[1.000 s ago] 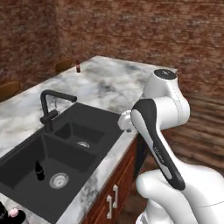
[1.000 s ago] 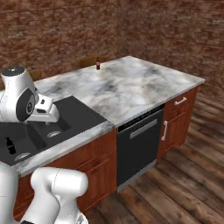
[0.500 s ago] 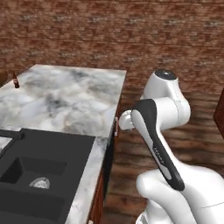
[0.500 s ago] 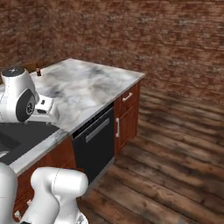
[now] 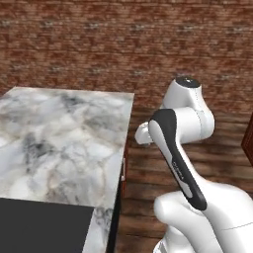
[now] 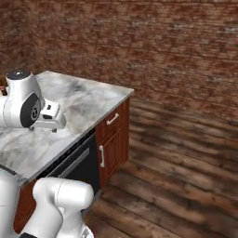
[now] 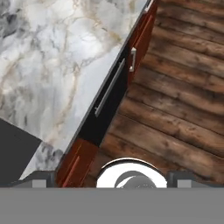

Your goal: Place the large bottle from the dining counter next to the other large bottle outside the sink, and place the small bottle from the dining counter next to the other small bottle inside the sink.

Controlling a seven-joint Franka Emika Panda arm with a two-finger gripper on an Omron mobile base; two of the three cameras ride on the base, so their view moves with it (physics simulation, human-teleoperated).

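My gripper (image 7: 111, 180) hangs open above the counter's edge, fingers wide apart with nothing between them. In the right base view the gripper (image 6: 42, 129) points down over the marbled top of the dining counter (image 6: 88, 100). A black corner of the sink (image 5: 44, 227) shows at the lower left of the left base view, and the sink (image 7: 13, 153) also cuts into the hand view's left edge. Behind my forearm sits the gripper (image 5: 142, 134), just off the dining counter (image 5: 59, 138). One bottle on the dining counter shows partly at the left edge of the right base view, behind the arm; the other bottles are out of view.
Under the slab are a black dishwasher front (image 6: 69, 167) and red-brown cabinet doors (image 6: 114, 139) with metal handles. Dark wood floor (image 6: 176, 176) stretches to the right, ending at a brick wall (image 5: 123, 44). A red-brown piece of furniture (image 5: 248, 141) stands at the right edge.
The whole picture has swung: the camera has turned right, so the sink and faucet slid off to the left. The arm keeps its pose and the gripper stays open.
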